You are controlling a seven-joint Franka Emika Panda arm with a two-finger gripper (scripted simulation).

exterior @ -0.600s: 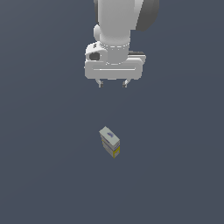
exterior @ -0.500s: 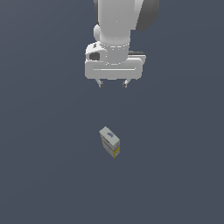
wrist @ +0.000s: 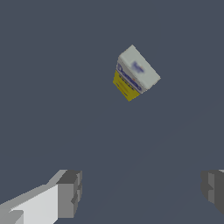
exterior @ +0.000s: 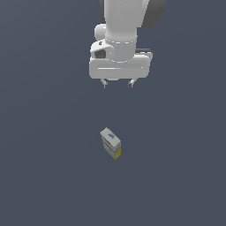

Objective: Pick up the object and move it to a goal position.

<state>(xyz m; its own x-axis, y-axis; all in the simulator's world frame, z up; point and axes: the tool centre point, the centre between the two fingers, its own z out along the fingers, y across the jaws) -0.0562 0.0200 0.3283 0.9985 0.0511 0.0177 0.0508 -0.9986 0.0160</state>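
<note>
The dark grey floor [exterior: 48, 176] runs bare to every edge of the exterior view, so a gripper could pass on any side. The only thing standing on it is the small carton [exterior: 111, 143], just below the frame's centre, with open floor all round it and nothing touching it. The gripper [exterior: 118, 84] hangs in the upper middle of the frame, well apart from the carton, and the stretch between them is free. In the wrist view its two fingers [wrist: 70, 193] stand wide apart near the lower corners, with nothing in the gap, and the carton [wrist: 135, 73] lies beyond them, upper centre-right.
</note>
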